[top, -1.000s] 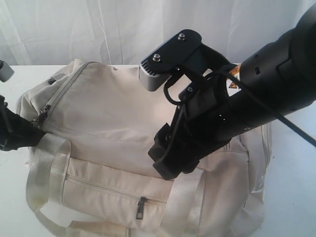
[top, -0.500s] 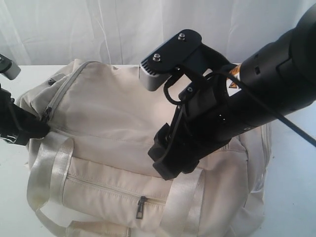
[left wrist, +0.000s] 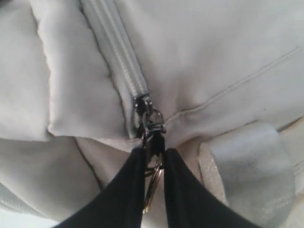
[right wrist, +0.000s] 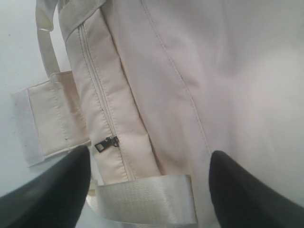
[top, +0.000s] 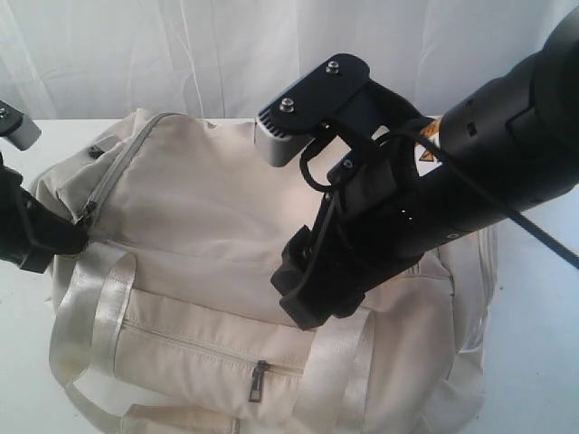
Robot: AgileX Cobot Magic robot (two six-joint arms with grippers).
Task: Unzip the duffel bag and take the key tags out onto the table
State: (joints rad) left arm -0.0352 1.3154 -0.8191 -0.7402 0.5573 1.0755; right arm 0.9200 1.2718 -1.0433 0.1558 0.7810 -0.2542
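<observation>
left gripper (left wrist: 154, 159) pinched on the dark metal zip pull (left wrist: 151, 124) of the cream fabric duffel bag (top: 208, 208), zipper (top: 122, 167) running toward one o'clock; right gripper (right wrist: 149, 187) spread wide.

A white curtain (top: 118, 54) fills the background of the exterior view, hanging in soft vertical folds. Its cloth is pale, some pleats bright and others faintly grey.

L gripper (left wrist: 154, 159) sits further in twd the bag (top: 226, 199) than 1 s ago, tips now right at the zip end. Its jaws, wide apart before, are now pinched on the zip pull (left wrist: 153, 124), which no longer hangs free.
</observation>
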